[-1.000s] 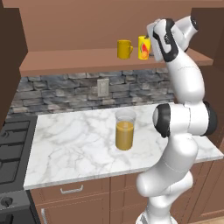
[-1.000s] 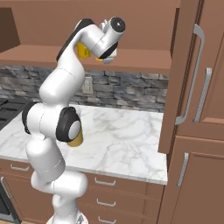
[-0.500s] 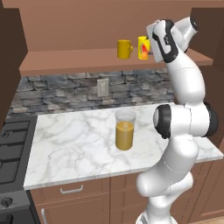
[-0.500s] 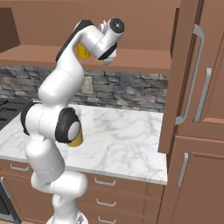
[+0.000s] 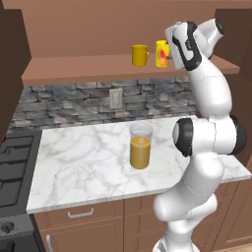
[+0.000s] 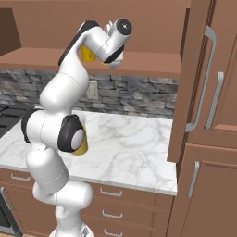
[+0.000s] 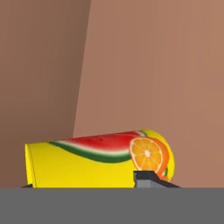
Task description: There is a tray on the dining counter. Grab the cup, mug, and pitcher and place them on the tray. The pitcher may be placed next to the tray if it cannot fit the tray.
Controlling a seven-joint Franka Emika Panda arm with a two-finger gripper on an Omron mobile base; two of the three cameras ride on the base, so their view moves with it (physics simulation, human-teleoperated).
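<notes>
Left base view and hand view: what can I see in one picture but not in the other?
In the left base view alone: the mug on the wooden shelf, the pitcher of juice on the marble counter, and the stove.

In the hand view alone: the watermelon and orange slice painted on the cup, up close.

Both: the yellow cup, with the hand at it, and brown wood behind.

- A wooden shelf [image 5: 98, 66] runs along the brown wall above the stone backsplash; the mug [image 5: 140, 54] and the cup [image 5: 162, 53] stand upright on it, just beside each other, mug to the left in the left base view
- Below it, the white marble kitchen counter [image 5: 83, 165] carries the pitcher [image 5: 140, 146], upright near the middle
</notes>
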